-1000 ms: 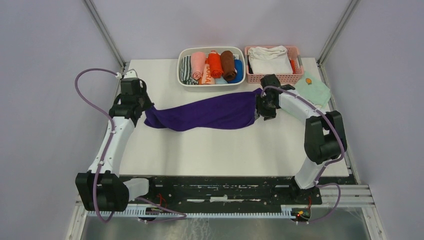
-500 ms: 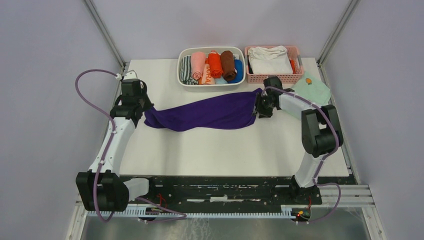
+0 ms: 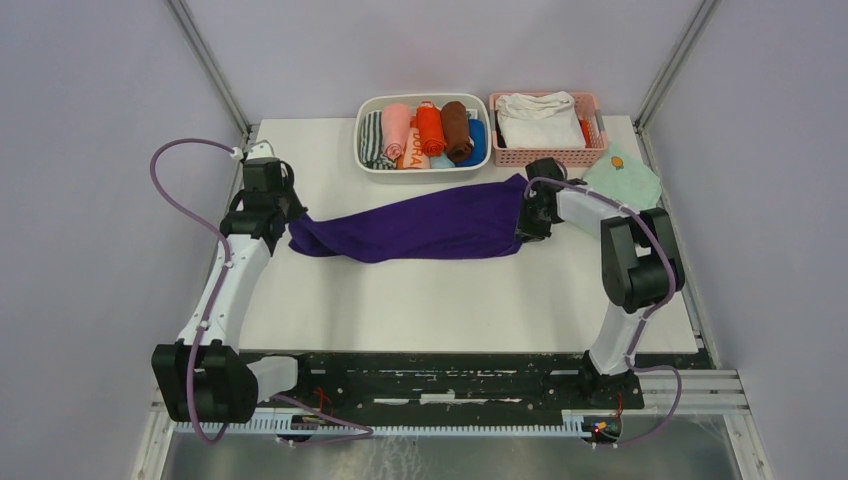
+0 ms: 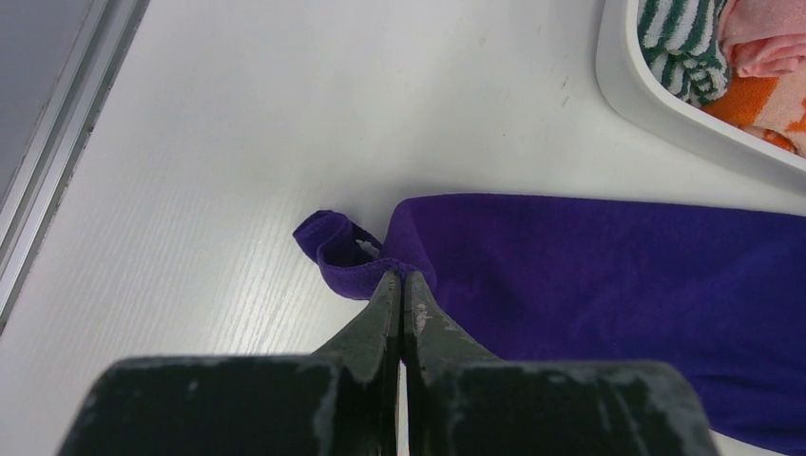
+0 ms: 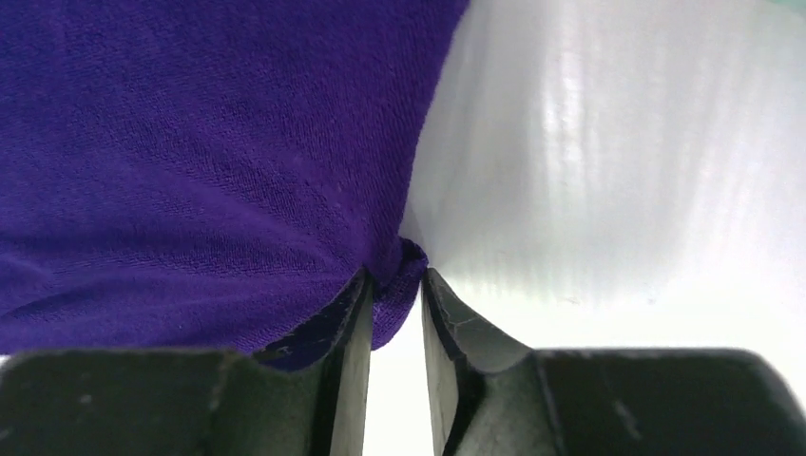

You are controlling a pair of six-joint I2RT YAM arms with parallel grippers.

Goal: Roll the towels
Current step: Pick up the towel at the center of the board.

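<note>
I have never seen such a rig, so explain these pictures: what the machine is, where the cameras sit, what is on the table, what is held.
Two robot arms are bolted at the near edge of a white table. The wide picture looks down from above and behind; the close-ups come from a camera on each wrist. A deep purple towel stretches between the arms. The left arm has its jaws shut on one corner; the right arm has its jaws around the other end with a narrow gap, grip unclear. At the back: a white tub of rolled cloths, a pink basket and a mint-green cloth.
</note>
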